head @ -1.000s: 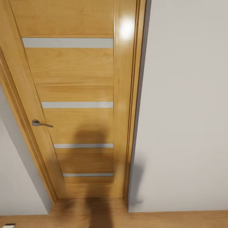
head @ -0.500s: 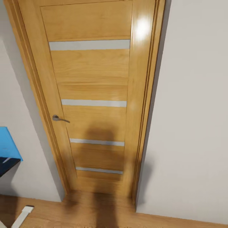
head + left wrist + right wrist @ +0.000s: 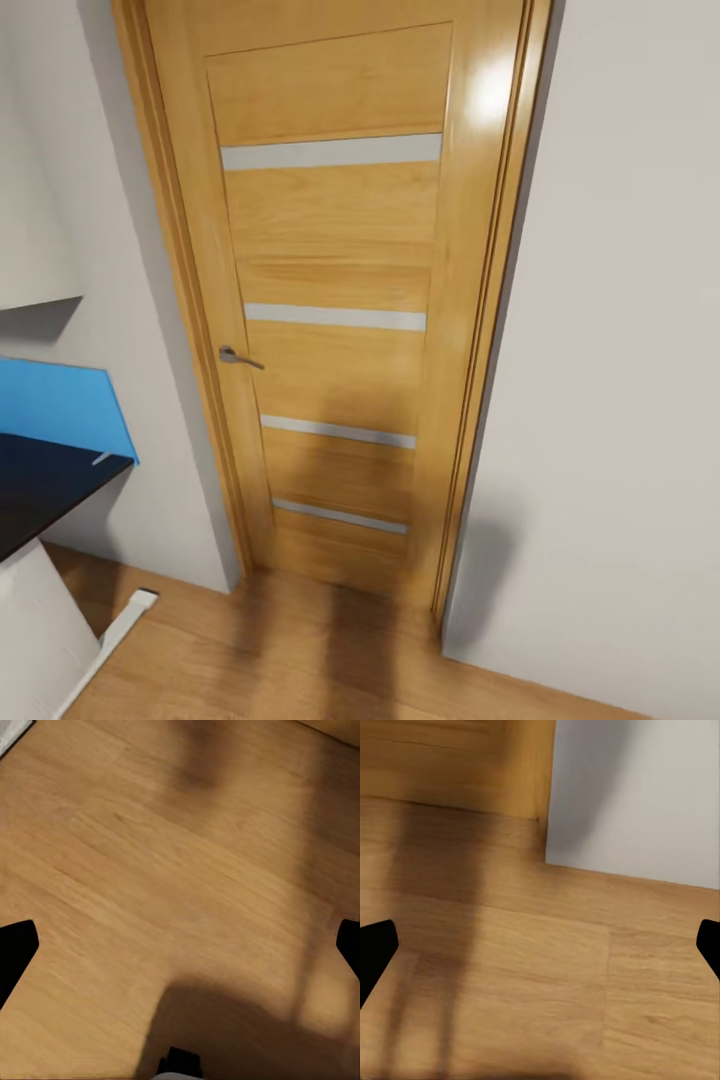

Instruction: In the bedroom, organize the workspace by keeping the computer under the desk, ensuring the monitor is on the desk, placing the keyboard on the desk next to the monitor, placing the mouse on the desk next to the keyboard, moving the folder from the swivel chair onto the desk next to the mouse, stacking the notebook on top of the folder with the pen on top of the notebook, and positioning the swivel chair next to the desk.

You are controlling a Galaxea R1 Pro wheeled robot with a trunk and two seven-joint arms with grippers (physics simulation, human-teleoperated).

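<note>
A corner of the desk (image 3: 40, 490), with its glossy black top, shows at the left edge of the head view, above a white side panel (image 3: 35, 630). The bright blue divider panel stands along the desk's far edge by the wall. My left gripper (image 3: 180, 949) is open over bare wooden floor, its black fingertips (image 3: 15, 952) wide apart. My right gripper (image 3: 540, 945) is open too, over floor near the wall's foot. The swivel chair, monitor, keyboard, mouse, notebook, pen and computer are out of view.
A shut light-wood door (image 3: 340, 320) with a silver handle (image 3: 238, 356) stands straight ahead, with grey wall (image 3: 610, 380) to its right. A white bar (image 3: 105, 640) lies on the wooden floor (image 3: 300, 660) by the desk. My shadow falls on the door.
The head camera has swung left, so the door has slid right in the picture. The desk corner and the blue divider panel have come into view at the left.
</note>
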